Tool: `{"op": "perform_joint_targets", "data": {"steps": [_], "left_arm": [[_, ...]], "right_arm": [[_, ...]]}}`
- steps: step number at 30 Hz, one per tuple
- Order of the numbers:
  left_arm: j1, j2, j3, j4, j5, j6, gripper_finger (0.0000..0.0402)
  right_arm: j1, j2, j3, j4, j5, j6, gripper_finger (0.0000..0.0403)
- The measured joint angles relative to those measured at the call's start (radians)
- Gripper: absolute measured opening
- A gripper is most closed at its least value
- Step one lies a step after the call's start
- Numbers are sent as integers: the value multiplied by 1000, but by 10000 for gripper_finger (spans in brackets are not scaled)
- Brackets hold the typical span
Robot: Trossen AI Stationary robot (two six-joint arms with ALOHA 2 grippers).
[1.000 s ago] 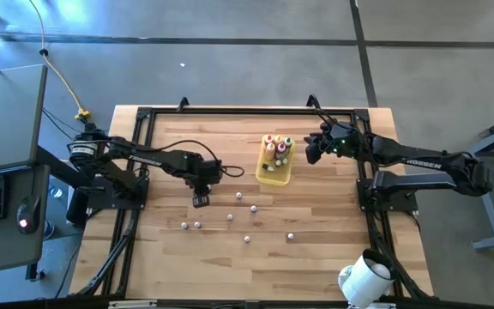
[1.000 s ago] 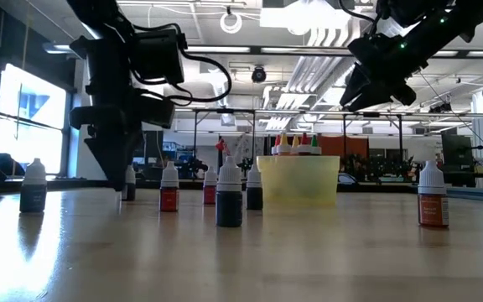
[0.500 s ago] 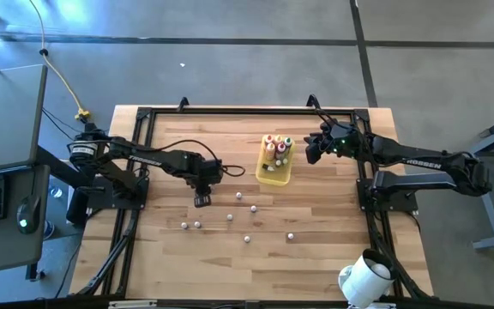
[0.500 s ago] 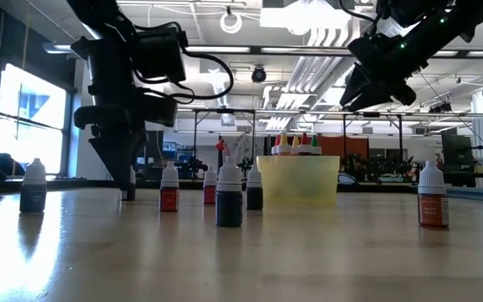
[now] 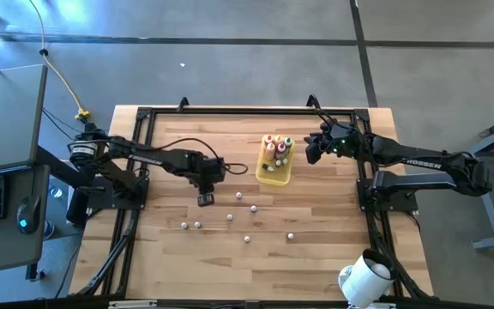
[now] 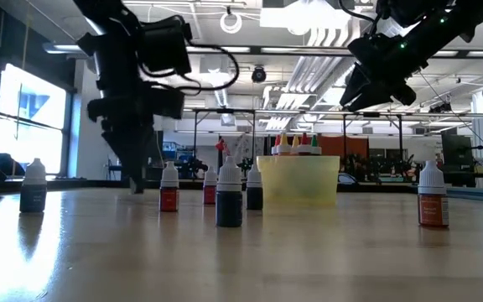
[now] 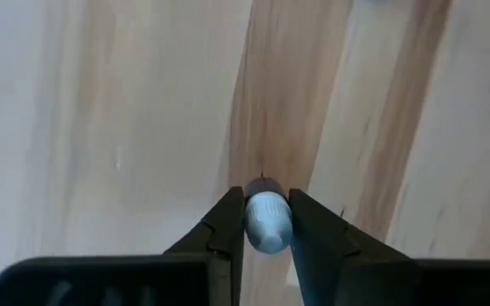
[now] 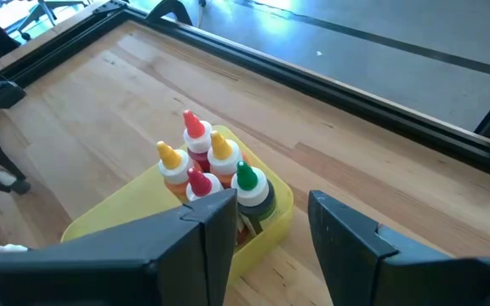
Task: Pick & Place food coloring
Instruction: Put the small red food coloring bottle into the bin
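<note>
The food coloring bottles are tiny, with pale caps. Several stand loose on the wooden table, such as one bottle [image 5: 239, 195] and another [image 6: 229, 195]. More, with red, orange and green caps [image 8: 202, 161], stand in the yellow tray [image 5: 274, 174] [image 6: 298, 178] [image 8: 281, 202]. My left gripper [image 5: 205, 200] [image 6: 137, 184] [image 7: 267, 200] points down, left of the tray, shut on one white-capped bottle [image 7: 268, 223]. My right gripper [image 5: 311, 150] [image 6: 355, 92] [image 8: 270, 202] hangs open in the air just right of the tray, touching nothing. My left gripper pinches the bottle's white cap [image 7: 268, 217] between its two fingers, coming from above and pointing down. The bottle stands upright in the hold, its body hidden under the cap. Whether its base is on the table, I cannot tell.
Loose bottles dot the table's middle and near part [image 5: 247, 239] [image 5: 290, 234] [image 5: 184, 226]. A black frame rail [image 5: 247, 112] runs round the table. A white object [image 5: 363, 276] sits at the near right corner. Bare wood lies left of my left gripper.
My left gripper has moved a little toward the table's right, toward the tray, and has tipped slightly. The bottle that stood beside its fingers in the low view is now hidden behind them. My right arm has kept still.
</note>
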Motion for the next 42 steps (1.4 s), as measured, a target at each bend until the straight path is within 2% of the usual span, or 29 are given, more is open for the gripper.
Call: {"op": "perform_joint_targets", "data": {"steps": [7,13,19,24,30,34,42], "left_arm": [[0,0,180,1,-9,84,80],[14,52,438,-42,-10,152,72],[63,255,734,-195,-14,228,71],[103,451,915,-193,-13,298,71],[98,593,1010,-169,-26,336,71],[98,658,1012,-126,-28,324,71],[100,698,1010,-151,-82,315,70]], "right_arm": [[-1,0,0,0,0,0,139],[-1,0,0,2,0,0,139],[-1,0,0,13,0,0,139],[-1,0,0,14,1,-25,139],[-2,0,-1,2,31,-46,139],[-2,-8,-1,1,-17,-27,139],[-2,-11,-1,-8,-12,-37,139]]}}
